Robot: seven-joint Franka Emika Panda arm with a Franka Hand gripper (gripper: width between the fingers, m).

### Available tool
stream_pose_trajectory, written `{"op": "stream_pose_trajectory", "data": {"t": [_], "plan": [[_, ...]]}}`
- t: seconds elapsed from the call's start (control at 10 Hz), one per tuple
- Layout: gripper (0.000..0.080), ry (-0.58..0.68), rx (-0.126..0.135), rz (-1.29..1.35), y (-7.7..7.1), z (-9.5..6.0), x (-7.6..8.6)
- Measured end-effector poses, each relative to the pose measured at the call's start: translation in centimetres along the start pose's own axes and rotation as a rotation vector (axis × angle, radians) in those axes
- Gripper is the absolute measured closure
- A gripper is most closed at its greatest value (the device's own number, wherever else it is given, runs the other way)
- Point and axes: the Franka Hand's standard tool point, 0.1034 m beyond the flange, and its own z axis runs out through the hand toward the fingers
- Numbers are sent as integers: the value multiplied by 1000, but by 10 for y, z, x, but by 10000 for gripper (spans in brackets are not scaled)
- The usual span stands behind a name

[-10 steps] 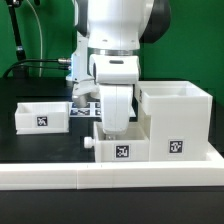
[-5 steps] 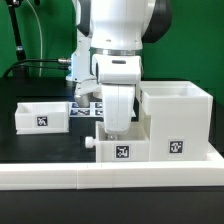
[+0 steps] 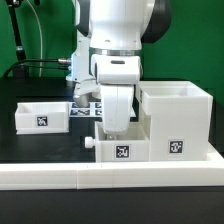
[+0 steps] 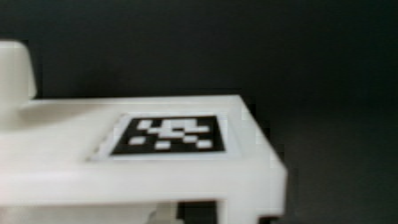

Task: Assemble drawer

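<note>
Across the last second nothing shifts in the exterior view: the arm, the claw [image 3: 117, 122] and every white part sit where they were. This reads as a pause or a very slow push, so the drawer is no nearer to done.

At nine o'clock from the claw, toward the exterior view's left, the loose tray [image 3: 40, 115] rests alone on the black worktop [image 3: 30, 145], well apart from the claw. Behind the arm, at about eleven o'clock, a strip of the marker board [image 3: 84, 105] shows.

In the middle, the claw reaches straight down into the near tray [image 3: 120, 142]. That tray's front wall hides the fingertips, so I cannot tell whether the claw is open, closed or gripping. The tray's knob [image 3: 88, 143] points to nine o'clock.

At three o'clock the near tray touches the tall box shell [image 3: 175, 118]. Whether it is already partly inside the shell I cannot tell. My guess is that the step in hand is sliding this tray toward three o'clock, into the shell.

The low border rail [image 3: 110, 176] runs across at six o'clock.

The wrist view shows only a tagged white part [image 4: 173, 135], blurred and very close against darkness. No claw fingers can be made out there.
</note>
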Motion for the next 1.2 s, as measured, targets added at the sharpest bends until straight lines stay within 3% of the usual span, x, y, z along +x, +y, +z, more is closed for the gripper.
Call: {"op": "stream_pose_trajectory", "data": {"t": [0.3,0.5,0.7,0.9,1.2], "plan": [[757,0,3,-29,-3,1,-3],[757,4,-9,-18,-3,2,-7],[757,8,-14,0,-3,2,-1],[757,2,5,19,-1,1,3],[757,2,5,31,0,1,2]]}}
